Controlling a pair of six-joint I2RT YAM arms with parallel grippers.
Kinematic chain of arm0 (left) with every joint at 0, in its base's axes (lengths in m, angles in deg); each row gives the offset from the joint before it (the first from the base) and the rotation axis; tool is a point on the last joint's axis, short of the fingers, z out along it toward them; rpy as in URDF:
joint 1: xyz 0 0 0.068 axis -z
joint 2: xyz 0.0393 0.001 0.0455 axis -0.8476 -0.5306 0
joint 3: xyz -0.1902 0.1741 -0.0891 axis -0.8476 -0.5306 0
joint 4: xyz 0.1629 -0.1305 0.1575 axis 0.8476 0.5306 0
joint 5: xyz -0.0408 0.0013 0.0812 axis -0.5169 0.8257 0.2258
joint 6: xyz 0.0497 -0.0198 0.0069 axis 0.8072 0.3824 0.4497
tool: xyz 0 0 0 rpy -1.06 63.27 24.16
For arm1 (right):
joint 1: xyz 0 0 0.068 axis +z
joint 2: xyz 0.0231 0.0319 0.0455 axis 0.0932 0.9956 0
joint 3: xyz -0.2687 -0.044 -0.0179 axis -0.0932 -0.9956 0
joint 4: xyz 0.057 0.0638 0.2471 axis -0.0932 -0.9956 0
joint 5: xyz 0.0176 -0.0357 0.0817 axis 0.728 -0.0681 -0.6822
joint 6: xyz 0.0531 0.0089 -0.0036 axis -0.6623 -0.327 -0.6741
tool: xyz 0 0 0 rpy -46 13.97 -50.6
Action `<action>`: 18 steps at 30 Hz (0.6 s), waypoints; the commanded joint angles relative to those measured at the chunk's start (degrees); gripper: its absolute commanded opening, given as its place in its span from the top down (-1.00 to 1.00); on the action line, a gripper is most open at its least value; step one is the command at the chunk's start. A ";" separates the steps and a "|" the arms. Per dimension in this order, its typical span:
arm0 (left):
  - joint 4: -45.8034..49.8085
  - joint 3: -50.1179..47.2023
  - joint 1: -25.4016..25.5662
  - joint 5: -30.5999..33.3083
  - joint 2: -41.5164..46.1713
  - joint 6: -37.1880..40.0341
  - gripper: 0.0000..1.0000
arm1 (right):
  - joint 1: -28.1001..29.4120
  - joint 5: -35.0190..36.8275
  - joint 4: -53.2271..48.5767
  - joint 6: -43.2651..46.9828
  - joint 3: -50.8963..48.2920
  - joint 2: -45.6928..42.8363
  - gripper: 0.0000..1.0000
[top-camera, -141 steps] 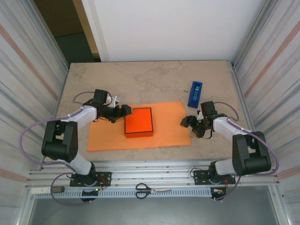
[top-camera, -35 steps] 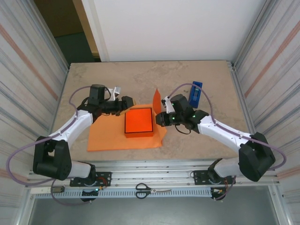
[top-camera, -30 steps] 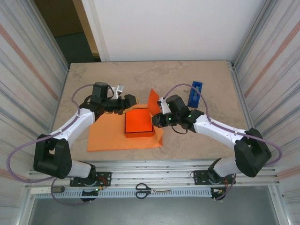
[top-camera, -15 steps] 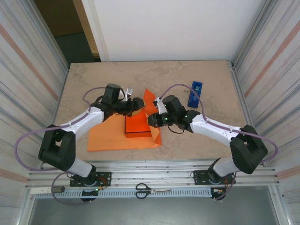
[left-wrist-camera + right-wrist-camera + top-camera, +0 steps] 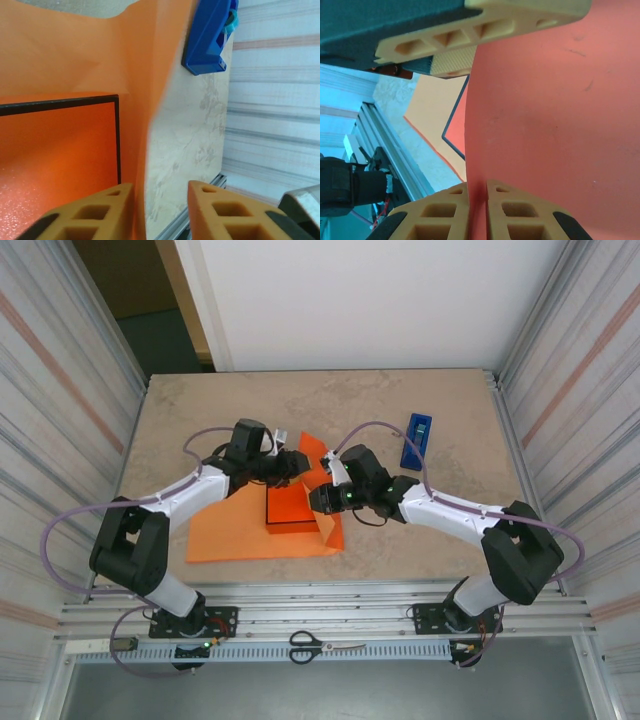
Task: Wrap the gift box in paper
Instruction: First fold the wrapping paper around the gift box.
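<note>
The gift box [image 5: 286, 510] is red-orange with black edges and lies on the orange paper [image 5: 225, 531]. The paper's right side is lifted and folded over the box's right part. My right gripper [image 5: 319, 499] is shut on that raised flap; its pads pinch the sheet [image 5: 478, 193] in the right wrist view. My left gripper [image 5: 302, 462] is at the flap's far edge, over the box's far right corner. In the left wrist view the left gripper [image 5: 160, 186] is open with a narrow gap, the paper [image 5: 75, 50] edge against its left finger [image 5: 100, 210]. The box [image 5: 55, 150] lies below.
A blue tape dispenser [image 5: 418, 439] lies on the table behind the right arm, also seen as the dispenser [image 5: 207, 35] beyond the paper. Scissors [image 5: 325, 645] rest on the front rail. Pale striped walls close in both sides.
My right gripper has carried the paper's right edge leftwards over the box. My left gripper has moved right to the raised flap, and its jaws have narrowed.
</note>
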 commanded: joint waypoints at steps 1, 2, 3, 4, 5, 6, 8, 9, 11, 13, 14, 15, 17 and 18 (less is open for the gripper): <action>2.51 2.08 0.23 0.73 -0.81 1.28 0.66 | 0.42 -0.53 1.14 -0.76 1.97 0.49 0.66; 2.82 2.14 0.23 0.77 -0.73 1.74 0.73 | 0.42 -0.62 0.93 -0.58 2.07 0.33 0.65; 3.12 2.25 0.23 0.74 -0.72 2.22 0.81 | 0.36 -0.79 0.75 -0.48 2.07 0.13 0.62; 3.59 2.46 0.23 0.92 -0.64 2.88 0.90 | 0.36 -0.83 0.60 -0.48 1.98 -0.12 0.57; 4.00 2.76 0.23 1.01 -0.63 3.70 0.97 | 0.19 -1.10 0.49 -0.48 1.89 -0.43 0.50; 4.71 3.21 0.23 1.01 -0.63 4.74 1.00 | -0.04 -1.51 0.29 -0.41 1.87 -0.87 0.45; 7.78 4.82 0.15 1.95 -0.63 7.81 1.00 | -0.89 -2.09 -0.35 -0.39 1.80 -2.25 0.30; 9.21 5.50 0.07 2.50 -0.59 8.96 1.00 | -1.40 -2.16 -0.63 -0.54 1.74 -3.00 0.16; 10.87 6.56 -0.20 2.46 -0.55 11.80 1.00 | -2.94 -2.54 -0.06 -1.21 0.84 -5.13 -0.01; 12.58 7.24 -1.04 2.42 -0.25 14.07 1.00 | -5.26 -2.44 1.27 -2.62 -0.71 -7.59 -0.26; 13.12 7.27 -1.43 2.50 0.01 14.99 1.00 | -6.41 -2.37 1.90 -3.47 -1.51 -8.34 -0.37; 13.75 7.19 -1.84 2.59 0.30 16.00 1.00 | -7.71 -2.45 3.19 -4.47 -2.59 -8.88 -0.45; 14.17 6.54 -2.60 2.43 0.89 17.26 1.00 | -10.10 0.37 2.31 -6.88 -3.47 -9.00 -0.56; 14.18 6.10 -2.98 2.08 1.18 17.86 1.00 | -11.27 1.02 1.64 -8.03 -3.67 -8.57 -0.58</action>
